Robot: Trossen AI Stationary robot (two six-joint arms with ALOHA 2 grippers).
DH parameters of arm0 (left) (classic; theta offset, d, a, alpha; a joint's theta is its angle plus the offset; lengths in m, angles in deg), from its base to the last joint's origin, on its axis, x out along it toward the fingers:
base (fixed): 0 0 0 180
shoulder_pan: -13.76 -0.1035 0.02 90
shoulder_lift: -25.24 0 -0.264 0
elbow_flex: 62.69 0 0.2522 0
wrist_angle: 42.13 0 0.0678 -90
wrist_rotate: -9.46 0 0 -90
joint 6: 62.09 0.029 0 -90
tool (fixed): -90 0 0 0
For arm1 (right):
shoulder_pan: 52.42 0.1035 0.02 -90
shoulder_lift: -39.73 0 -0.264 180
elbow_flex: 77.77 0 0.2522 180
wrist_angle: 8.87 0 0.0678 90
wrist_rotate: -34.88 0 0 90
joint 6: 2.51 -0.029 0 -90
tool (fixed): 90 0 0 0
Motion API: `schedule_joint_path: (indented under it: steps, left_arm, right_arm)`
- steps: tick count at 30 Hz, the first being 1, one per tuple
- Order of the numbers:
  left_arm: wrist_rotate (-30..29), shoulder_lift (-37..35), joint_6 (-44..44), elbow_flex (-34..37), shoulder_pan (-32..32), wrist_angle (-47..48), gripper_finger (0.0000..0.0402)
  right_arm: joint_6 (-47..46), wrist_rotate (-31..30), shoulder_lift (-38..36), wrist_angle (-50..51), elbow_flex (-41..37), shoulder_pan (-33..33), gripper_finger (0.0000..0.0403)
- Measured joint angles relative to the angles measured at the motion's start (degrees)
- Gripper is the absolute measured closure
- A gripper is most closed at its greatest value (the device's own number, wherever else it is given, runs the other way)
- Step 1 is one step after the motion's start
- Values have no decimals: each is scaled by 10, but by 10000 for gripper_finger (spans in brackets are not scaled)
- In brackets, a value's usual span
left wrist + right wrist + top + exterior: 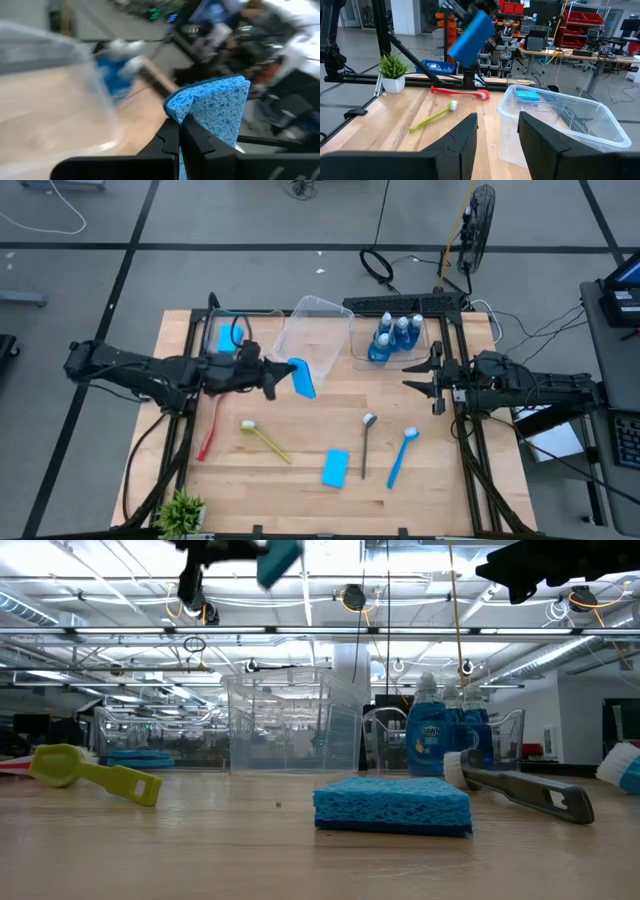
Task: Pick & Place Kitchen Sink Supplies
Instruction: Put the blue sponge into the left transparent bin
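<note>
My left gripper (278, 377) hangs above the table's middle, shut on a bright-blue sponge (302, 378), just in front of a tilted clear bin (312, 335). My right gripper (424, 376) waits open at the right, near several blue bottles (395, 335) standing in a clear bin. On the wood lie a red brush (209, 430), a yellow brush (265, 440), a second sponge (335, 467), a grey brush and a blue brush (400, 455). Another sponge (231, 336) rests in the left bin. My left gripper pinches the sponge between its two fingers (192, 137) at one narrow end (200, 112), which is dented in at the pinch. The fingers come level from the table's left. The sponge is lifted clear and sticks out beyond the fingertips toward the right (280, 560).
A small green plant (181, 514) stands at the near left corner. The three clear bins line the far edge of the table. Bare wood shows between the left arm and the brushes, and between the two grippers.
</note>
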Motion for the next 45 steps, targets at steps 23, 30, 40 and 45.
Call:
schedule_joint_path:
  steps: [23, 30, 40, 45]
  left_arm:
    - [68, -82, -65, 0, -289, 208, 401]
    - [109, -82, -42, 0, -388, 254, 402]
    - [141, -30, 23, -21, -497, 314, 402]
    - [138, 52, 91, -110, -528, 435, 402]
  right_arm:
    - [-1, 0, 0, 1, 0, 0, 273]
    - [-1, 0, 0, 0, 0, 0, 273]
    - [-1, -4, 0, 0, 0, 0, 273]
    - [-1, -40, 0, 0, 0, 0, 273]
